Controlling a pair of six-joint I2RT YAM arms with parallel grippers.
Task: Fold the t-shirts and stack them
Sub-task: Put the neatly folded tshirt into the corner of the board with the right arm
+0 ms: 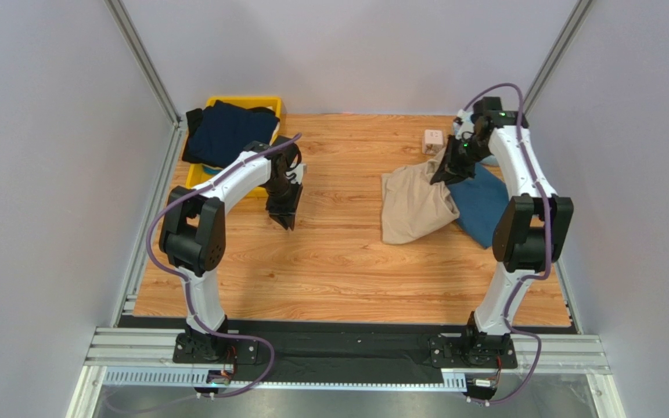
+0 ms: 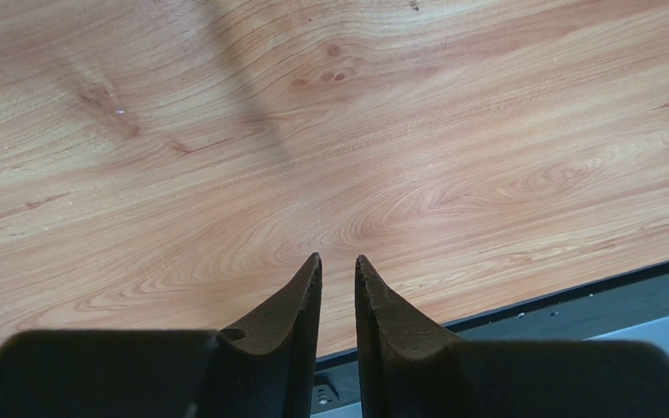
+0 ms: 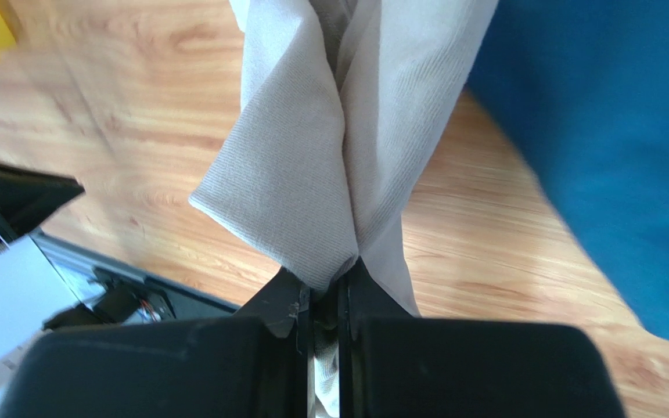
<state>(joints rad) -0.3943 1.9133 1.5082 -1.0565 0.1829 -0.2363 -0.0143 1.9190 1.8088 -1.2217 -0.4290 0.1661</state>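
Observation:
The beige t-shirt lies crumpled at the right of the table, and its top edge is lifted. My right gripper is shut on a fold of that cloth, which bunches between the jaws. The teal-blue t-shirt lies partly under the beige one, to its right. The dark navy t-shirt is heaped in the yellow bin at the back left. My left gripper hangs over bare wood left of centre, its fingers a little apart with nothing between them.
A small pinkish box sits at the back of the table, just behind the beige t-shirt. Grey walls close in both sides and the back. A black rail runs along the table's near edge by the arm bases.

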